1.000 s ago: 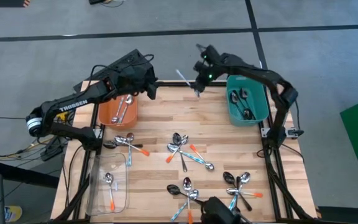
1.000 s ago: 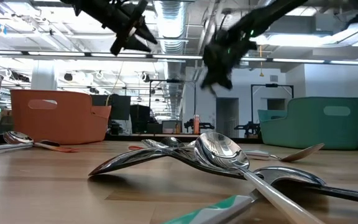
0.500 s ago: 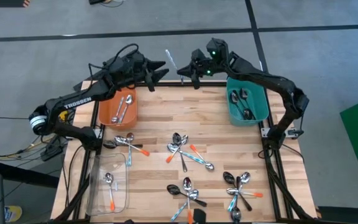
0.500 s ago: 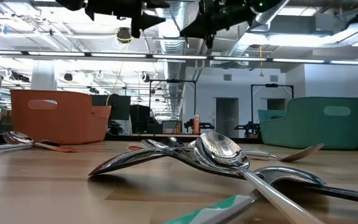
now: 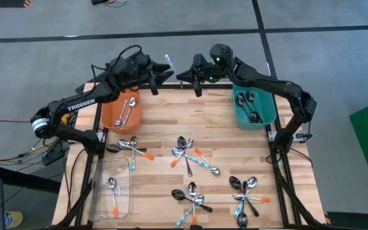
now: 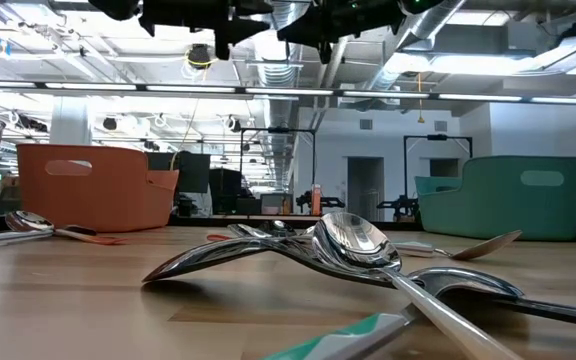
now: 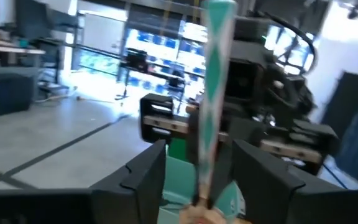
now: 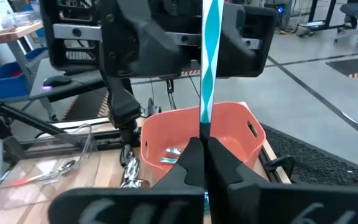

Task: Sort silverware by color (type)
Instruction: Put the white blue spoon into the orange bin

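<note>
our two dark jointed arms carry black cables; the left arm [image 5: 75, 107] bears white "trossen" lettering, the right arm [image 5: 267, 80] a green light.

I held both arms raised, wrists turned toward each other. My left gripper [image 5: 169, 70] stood spread. My right gripper [image 5: 181, 75] was pinched closed, facing it.

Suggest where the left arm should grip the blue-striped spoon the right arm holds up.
Grip the spoon on its bare striped handle, above the right gripper, which pinches the lower end. The handle stands upright, so the left gripper should probably close its jaws across it from both sides.
</note>
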Available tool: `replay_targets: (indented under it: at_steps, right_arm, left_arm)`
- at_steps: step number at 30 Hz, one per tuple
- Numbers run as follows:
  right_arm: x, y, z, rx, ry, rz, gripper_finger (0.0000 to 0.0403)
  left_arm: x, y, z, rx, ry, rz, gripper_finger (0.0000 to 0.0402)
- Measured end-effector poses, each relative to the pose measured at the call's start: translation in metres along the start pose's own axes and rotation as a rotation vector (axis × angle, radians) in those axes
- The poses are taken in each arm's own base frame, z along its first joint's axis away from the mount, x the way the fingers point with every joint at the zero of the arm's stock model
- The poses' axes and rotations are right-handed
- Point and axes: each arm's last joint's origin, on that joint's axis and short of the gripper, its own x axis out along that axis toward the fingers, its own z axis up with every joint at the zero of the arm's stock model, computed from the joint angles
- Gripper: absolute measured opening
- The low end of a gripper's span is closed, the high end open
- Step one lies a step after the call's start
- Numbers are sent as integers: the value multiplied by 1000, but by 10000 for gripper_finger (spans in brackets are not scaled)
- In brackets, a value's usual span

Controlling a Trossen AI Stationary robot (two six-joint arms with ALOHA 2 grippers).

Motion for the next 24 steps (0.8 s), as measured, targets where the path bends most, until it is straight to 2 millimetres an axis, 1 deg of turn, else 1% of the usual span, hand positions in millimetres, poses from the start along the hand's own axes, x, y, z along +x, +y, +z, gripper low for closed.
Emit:
replay_targets:
  at_steps: [4, 7, 10, 12, 13, 16, 19, 22, 24]
  right_arm:
    - [2, 4, 0, -28, 0, 13, 8]
    - [3, 7, 0, -55, 1, 25, 9]
    - [4, 8, 0, -58, -1, 28, 11]
    - [3, 8, 0, -55, 2, 28, 14]
    - [3, 8, 0, -55, 1, 28, 16]
    - [4, 8, 0, -50, 0, 31, 32]
    - [4, 8, -1, -25, 10, 26, 61]
    - [-1, 4, 1, 47, 8, -2, 91]
    - [-4, 1, 2, 97, 4, -14, 107]
  left_arm:
    - [3, -4, -3, 31, 10, -36, 131]
    - [5, -4, -5, 21, 17, -24, 101]
    - [5, -3, -5, 20, 11, -12, 60]
    - [5, -3, -6, 21, 14, -16, 26]
    - [5, -3, -6, 22, 16, -21, 16]
    - [2, -4, -4, 24, 20, -26, 12]
    - [-4, -5, -2, 12, 54, 13, 9]
    - [-23, -3, -1, -44, 147, 140, 7]
    - [-40, -2, -3, -73, 246, 291, 7]
